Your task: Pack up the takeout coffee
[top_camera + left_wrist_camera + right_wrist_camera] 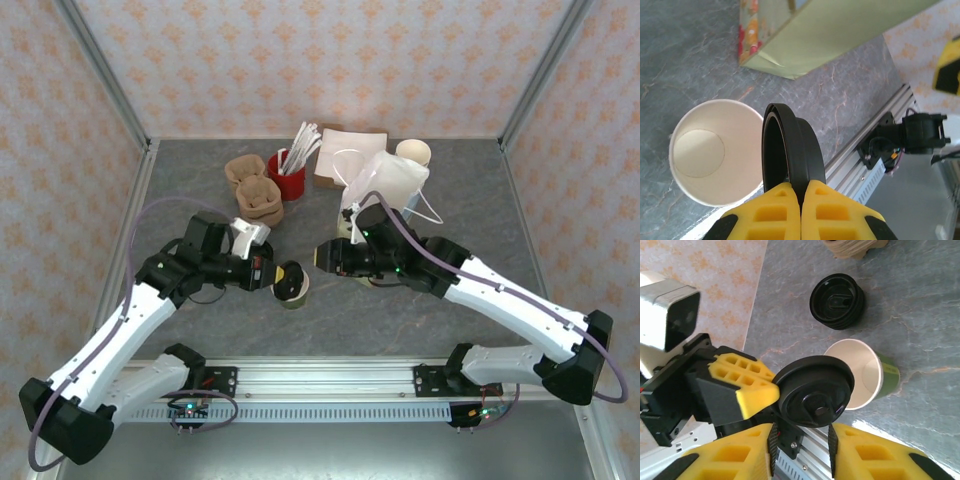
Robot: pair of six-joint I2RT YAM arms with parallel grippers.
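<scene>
Black lid [801, 145] is standing on edge, pinched in my left claw [801, 192], beside the paper cup [700, 145] standing upright, mouth up; my right claw [801, 440] is hovering part-open, empty.

The lid [790, 150] stands on edge between the fingers of my left end effector [801, 197], just beside the rim of the open cup [715, 150], which stands on the bench [330, 330] front of centre. My right end effector [801, 442] lies just right of that cup with its jaws apart and nothing between them. A stack of lids [836, 301] rests on the bench apart from the cup. The bag [385, 185] stands behind my right end effector, and along the back, left to right, I note cup carriers [252, 192], a container of sticks [287, 180], a pile of napkins [345, 150] and a lone cup [413, 152].
</scene>
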